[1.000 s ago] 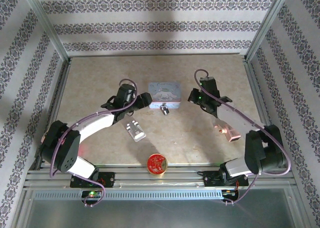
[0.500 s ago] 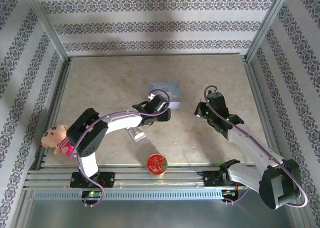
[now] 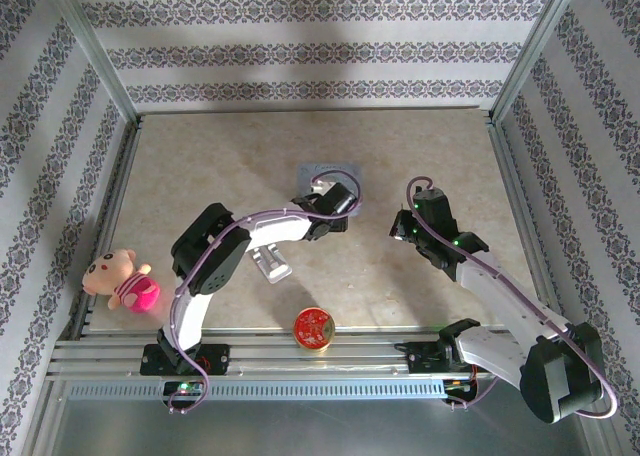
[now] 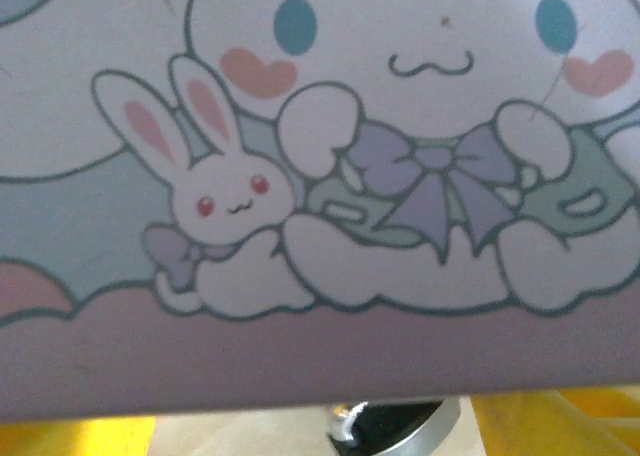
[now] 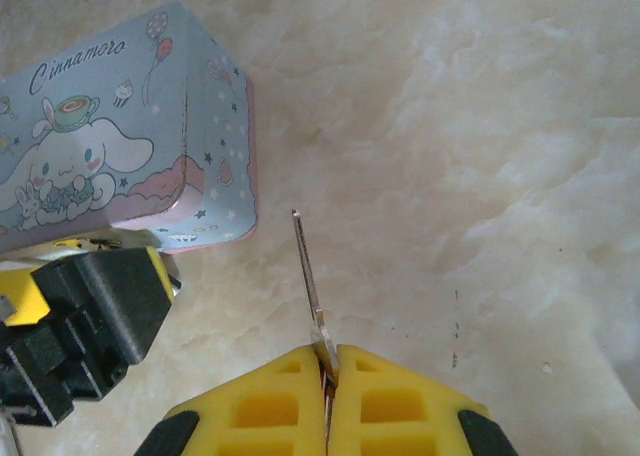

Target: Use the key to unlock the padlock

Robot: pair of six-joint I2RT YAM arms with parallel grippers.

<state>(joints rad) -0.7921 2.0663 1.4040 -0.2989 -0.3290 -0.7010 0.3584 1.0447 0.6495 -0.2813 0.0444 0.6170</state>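
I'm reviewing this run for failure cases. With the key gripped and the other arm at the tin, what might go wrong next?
1. The key juts out of the right gripper, pinched only at its end; it may twist or slip on insertion.
2. The left gripper, jaws open, crowds the tin box with the padlock barely in sight; closing may nudge the tin instead.

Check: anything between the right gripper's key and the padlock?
Yes: the left gripper, open, straddles the padlock at the tin front, blocking it from the key in the right gripper. Only bare table separates key and left gripper.
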